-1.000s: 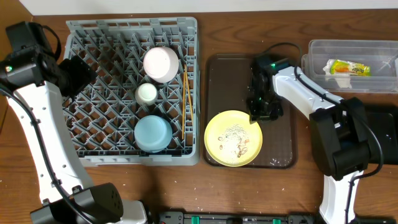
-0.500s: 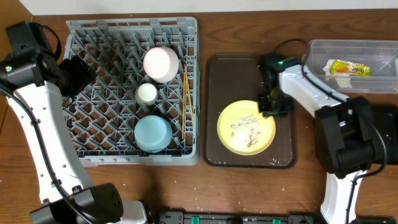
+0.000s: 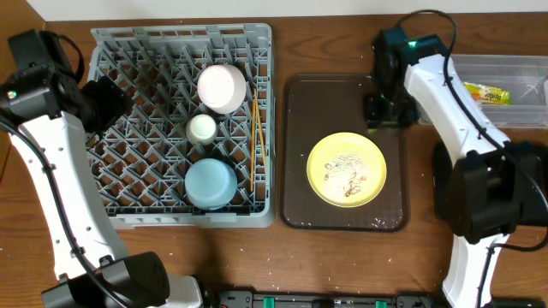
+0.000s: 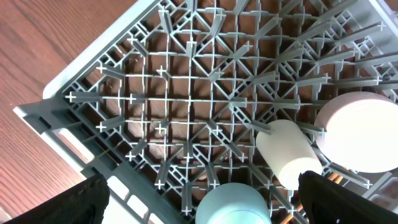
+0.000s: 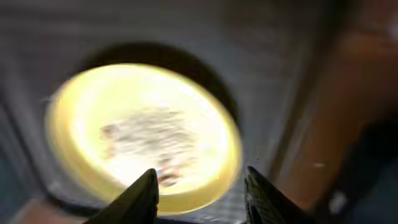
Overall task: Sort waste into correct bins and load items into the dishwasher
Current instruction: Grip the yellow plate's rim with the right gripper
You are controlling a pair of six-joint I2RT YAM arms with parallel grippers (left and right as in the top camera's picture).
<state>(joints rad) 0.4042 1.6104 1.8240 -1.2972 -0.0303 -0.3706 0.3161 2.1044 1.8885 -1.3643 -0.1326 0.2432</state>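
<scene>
The pale yellow plate [image 3: 346,169] with rice-like crumbs [image 3: 348,171] lies on the brown tray [image 3: 300,154]; it is blurred in the right wrist view [image 5: 143,137]. My right gripper [image 3: 390,109] [image 5: 202,193] is open and empty, away from the plate, by the tray's far right corner. The grey dish rack [image 3: 137,128] [image 4: 161,93] holds the white bowl [image 3: 222,88] [image 4: 360,130], white cup [image 3: 202,128] [image 4: 287,155], light blue bowl [image 3: 211,183] [image 4: 233,205] and chopsticks [image 3: 255,133]. My left gripper [image 3: 107,103] [image 4: 199,208] is open over the rack's left part. The snack packet [image 3: 485,95] lies in the clear tub [image 3: 514,64]. Crumpled paper is out of view.
The black bin [image 3: 535,184] is mostly hidden behind my right arm at the right edge. Bare wooden table [image 3: 342,257] runs along the front and to the left of the rack.
The plate slid right and a little farther back on the brown tray with my right gripper at its edge. The gripper then left it and moved toward the tray's far right corner. The left arm stayed.
</scene>
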